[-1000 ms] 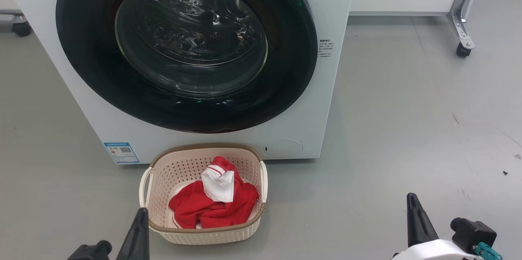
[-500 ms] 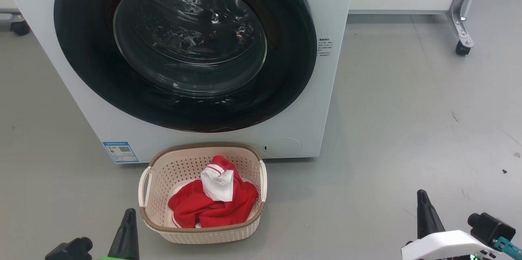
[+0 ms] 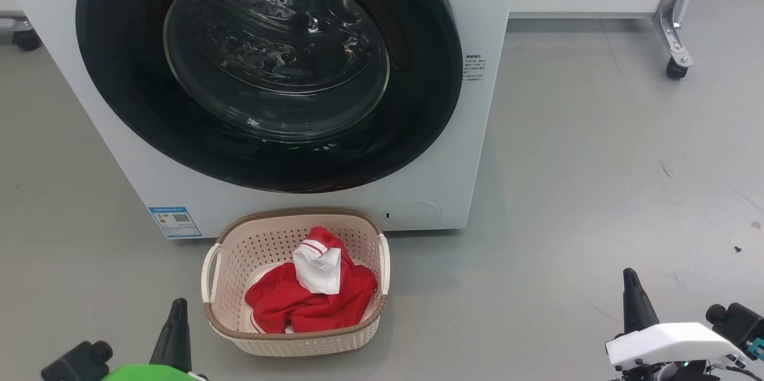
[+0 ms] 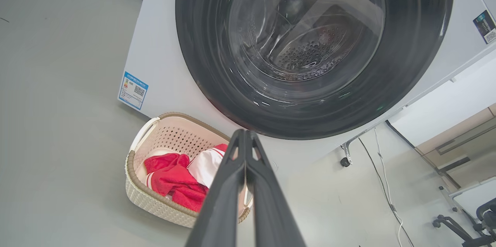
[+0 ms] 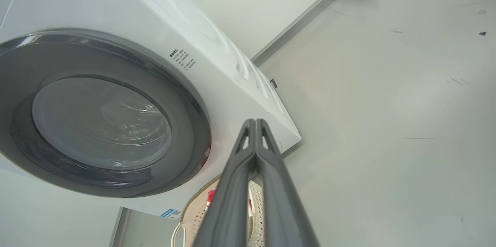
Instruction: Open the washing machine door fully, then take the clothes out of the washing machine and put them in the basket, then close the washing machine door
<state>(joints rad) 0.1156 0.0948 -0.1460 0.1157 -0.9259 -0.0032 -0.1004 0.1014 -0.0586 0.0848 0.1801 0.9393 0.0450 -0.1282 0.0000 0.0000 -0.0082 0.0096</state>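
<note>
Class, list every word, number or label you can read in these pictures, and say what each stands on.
Blue label, low on the washing machine front: small print and a QR code, too small to read.
Black printed block right of the washing machine door: too small to read.
Dark sticker, left wrist view: blurred.

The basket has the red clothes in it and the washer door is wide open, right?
Not quite. The door is shut, not wide open; the head view shows it flat against the washer. The rest is right: the red clothes are in the basket.
</note>
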